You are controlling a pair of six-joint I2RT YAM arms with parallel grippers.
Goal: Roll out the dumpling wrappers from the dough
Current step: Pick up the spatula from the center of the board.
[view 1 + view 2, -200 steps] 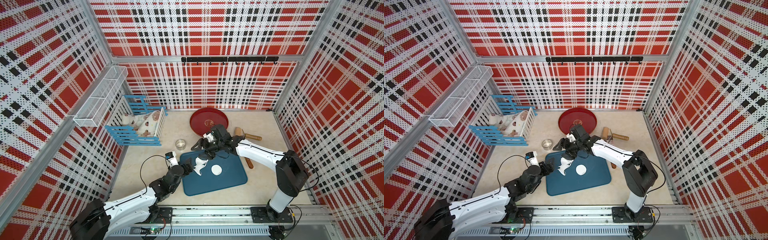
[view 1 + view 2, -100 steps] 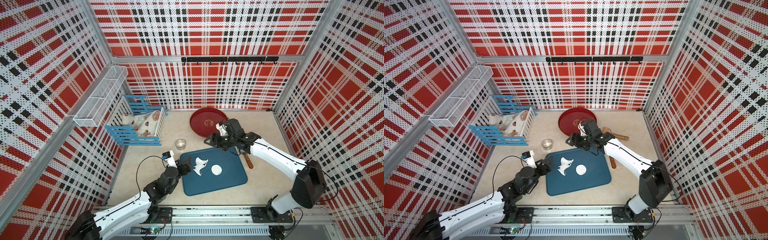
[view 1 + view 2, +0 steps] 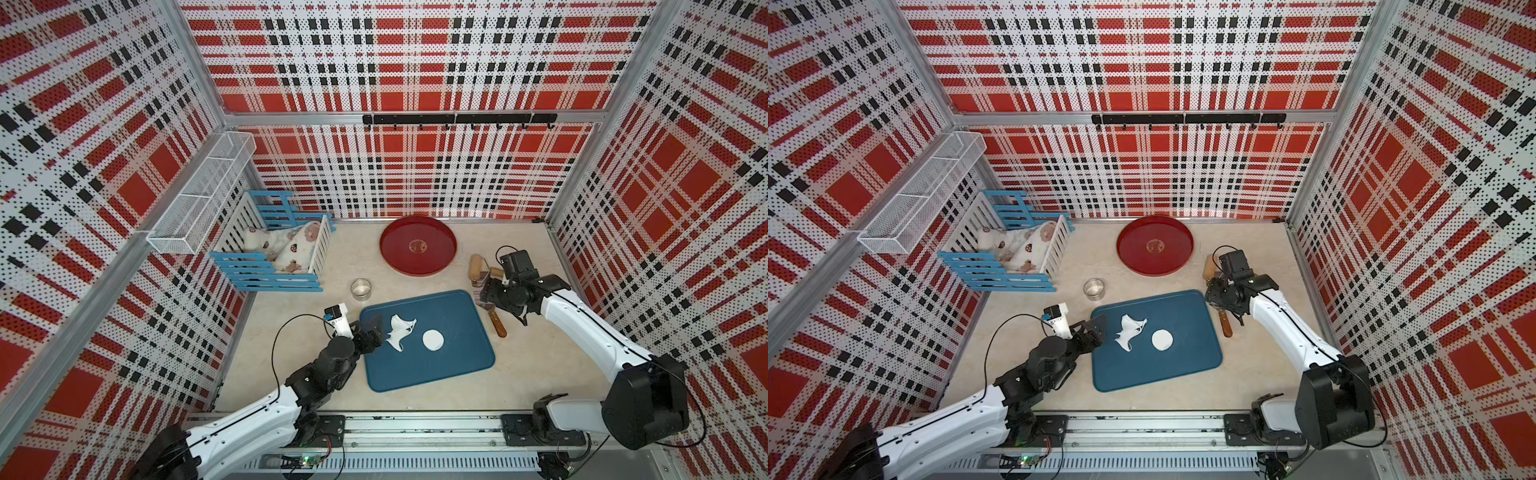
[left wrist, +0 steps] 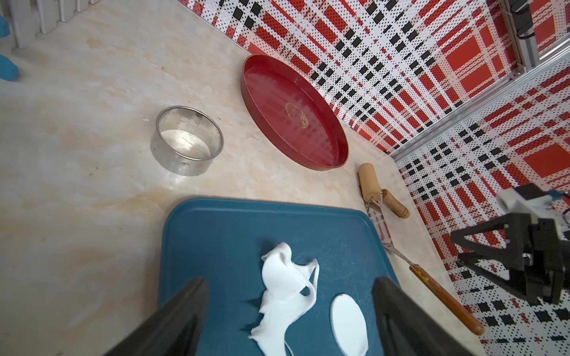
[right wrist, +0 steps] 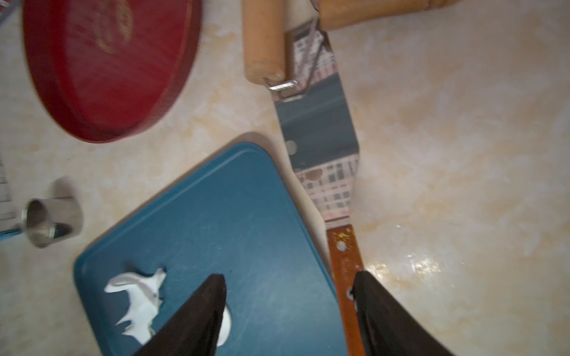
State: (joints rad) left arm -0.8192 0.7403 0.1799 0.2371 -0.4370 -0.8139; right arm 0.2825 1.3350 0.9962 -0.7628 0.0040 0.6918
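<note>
The ragged white dough [image 3: 399,330] [image 3: 1129,330] lies crumpled on the blue tray [image 3: 428,374], with one neat round dumpling wrapper [image 3: 433,340] [image 3: 1162,339] beside it. My left gripper [image 3: 374,330] [image 4: 290,282] is open at the tray's left edge, pointing at the dough [image 4: 287,292] and the wrapper [image 4: 350,323], touching neither. My right gripper [image 3: 488,297] [image 5: 288,276] hovers open and empty over the tray's far right corner, above a wooden-handled spatula [image 3: 496,324] [image 5: 342,252].
A small wooden roller [image 3: 476,266] lies on the spatula blade behind the right gripper. A metal ring [image 3: 360,289] stands behind the tray's left corner, a red round plate [image 3: 417,245] at the back. A blue-and-white crate [image 3: 274,257] and a wire basket [image 3: 199,208] stand at the left.
The right arm swung away from the dough to the right, over the spatula. The left gripper stayed at the tray's edge. The dough stays on the tray.
</note>
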